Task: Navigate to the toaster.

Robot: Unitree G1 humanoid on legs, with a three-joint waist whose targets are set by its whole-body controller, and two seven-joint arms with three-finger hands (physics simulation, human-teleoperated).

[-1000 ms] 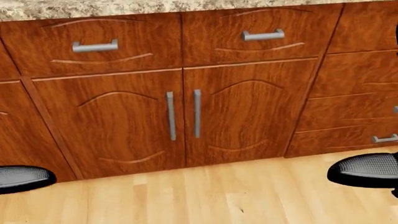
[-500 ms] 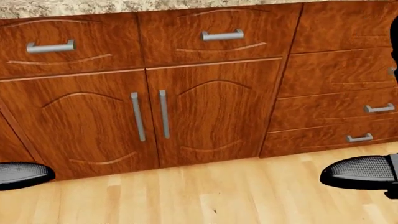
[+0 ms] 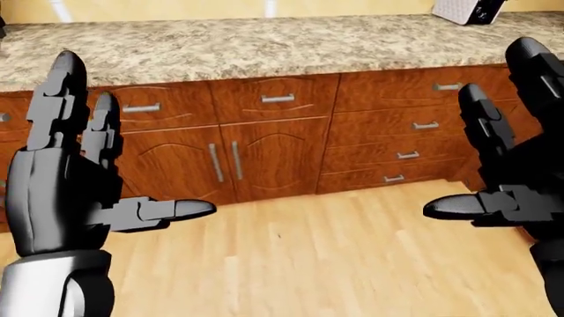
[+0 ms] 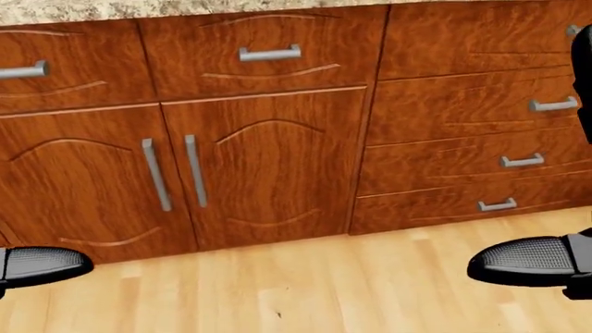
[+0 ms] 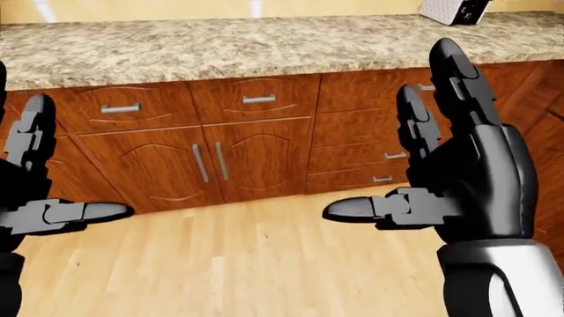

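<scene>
A small white and black appliance, likely the toaster (image 3: 467, 9), stands on the granite counter (image 3: 264, 46) at the top right edge of the left-eye view; only part of it shows. It also shows in the right-eye view (image 5: 450, 9). My left hand (image 3: 132, 139) is raised at the left, fingers spread, open and empty. My right hand (image 5: 392, 132) is raised at the right, open and empty. Both hands are well short of the counter.
Wooden base cabinets run under the counter: a double door (image 4: 171, 173) with drawers above it, and a stack of drawers (image 4: 481, 118) to its right. Light wood floor (image 3: 299, 264) lies between me and the cabinets. The thumb tips (image 4: 37, 265) show at the bottom of the head view.
The whole head view has shifted: the cabinets slid to the left and more of the drawer stack came in at the right, so the camera has moved right. The hands keep their pose.
</scene>
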